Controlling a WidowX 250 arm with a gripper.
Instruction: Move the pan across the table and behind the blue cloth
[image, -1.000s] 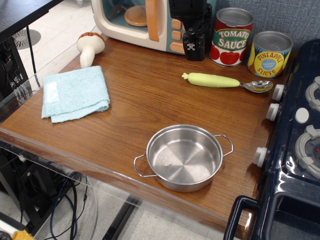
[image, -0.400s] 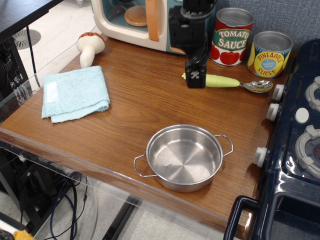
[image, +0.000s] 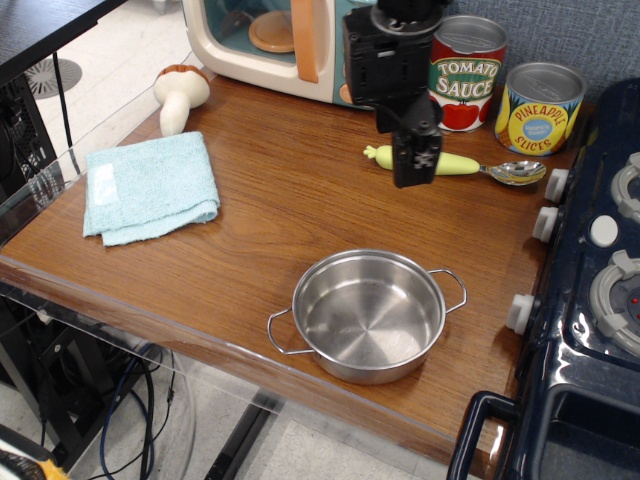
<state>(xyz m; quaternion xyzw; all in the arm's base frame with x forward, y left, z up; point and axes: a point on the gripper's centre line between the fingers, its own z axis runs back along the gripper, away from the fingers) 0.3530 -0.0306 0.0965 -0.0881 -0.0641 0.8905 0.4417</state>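
My gripper hangs over the far side of the table, above the spoon; finger spacing cannot be determined. The pan sits near the front edge. The blue cloth lies far left.

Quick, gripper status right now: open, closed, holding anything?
Gripper: holds nothing, hanging above the table near the spoon, well clear of the pan. Whether it is open or closed cannot be told from this view.
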